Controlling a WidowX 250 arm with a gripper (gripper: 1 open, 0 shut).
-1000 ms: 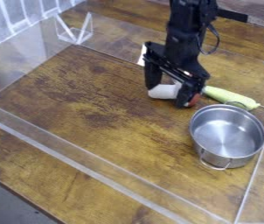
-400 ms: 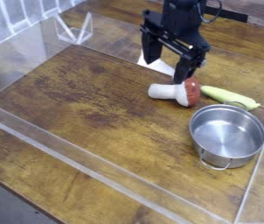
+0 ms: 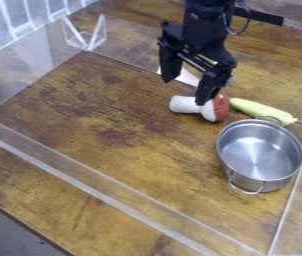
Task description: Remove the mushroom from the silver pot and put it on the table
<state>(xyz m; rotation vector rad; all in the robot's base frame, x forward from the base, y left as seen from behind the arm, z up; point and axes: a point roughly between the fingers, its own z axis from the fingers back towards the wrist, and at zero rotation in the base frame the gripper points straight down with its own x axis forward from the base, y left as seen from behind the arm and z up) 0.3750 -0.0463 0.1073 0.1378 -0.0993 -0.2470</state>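
Since a second ago: gripper [image 3: 195, 82] lifted off mushroom [image 3: 201, 104], jaws spread, grasping nothing. On table [image 3: 100, 110]: one mushroom, one silver pot [image 3: 261, 154], one yellow-green toy [image 3: 263, 109].

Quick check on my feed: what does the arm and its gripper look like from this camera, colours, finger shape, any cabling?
The arm is black all over, a slim blocky column entering from the top edge. The gripper is black too, with two long, flat, straight fingers set on a wider crossbar. A thin dark cable loops out beside the wrist at the top right. No markings or labels are legible.
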